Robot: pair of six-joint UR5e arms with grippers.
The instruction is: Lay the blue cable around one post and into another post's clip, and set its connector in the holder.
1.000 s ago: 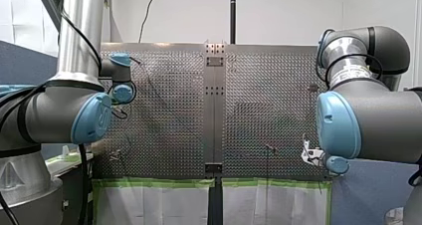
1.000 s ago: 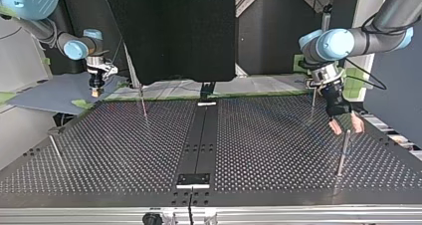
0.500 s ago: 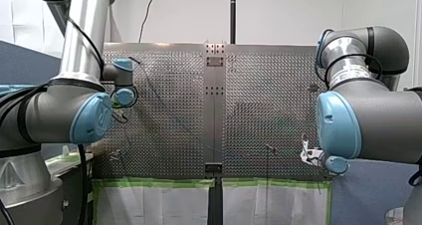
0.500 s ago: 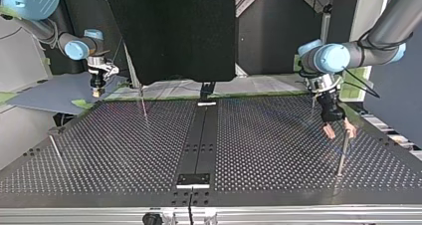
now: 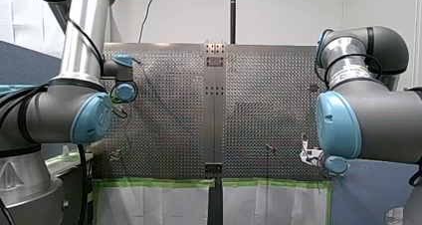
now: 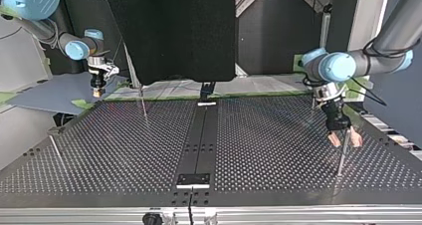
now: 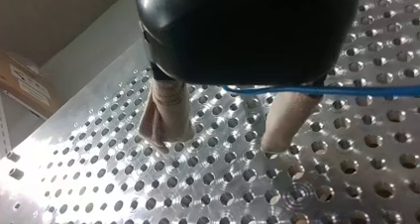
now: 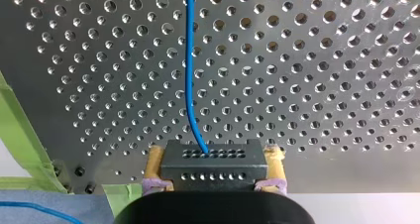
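My right gripper (image 8: 213,184) is shut on a black connector block (image 8: 213,160). The blue cable (image 8: 189,65) runs from that block straight ahead over the perforated plate. In the top view this gripper (image 6: 98,91) hangs at the far left edge of the table. My left gripper (image 6: 344,139) stands open at the top view's right, its beige fingers (image 6: 334,139) right at the top of a thin metal post (image 6: 340,160). In the left wrist view the blue cable (image 7: 346,90) crosses just under the gripper's black body, by one beige finger (image 7: 287,120); it runs into the gap between the fingers.
More thin posts stand on the perforated table (image 6: 278,150): one at the far left (image 6: 143,104), one at the near left (image 6: 54,150), one at the far right (image 6: 312,105). A black plate (image 6: 193,179) sits on the centre strip near the front edge.
In the top view my left gripper has moved toward the near edge, down to the right-hand post's top, and its wrist has turned. My right arm has stayed still.
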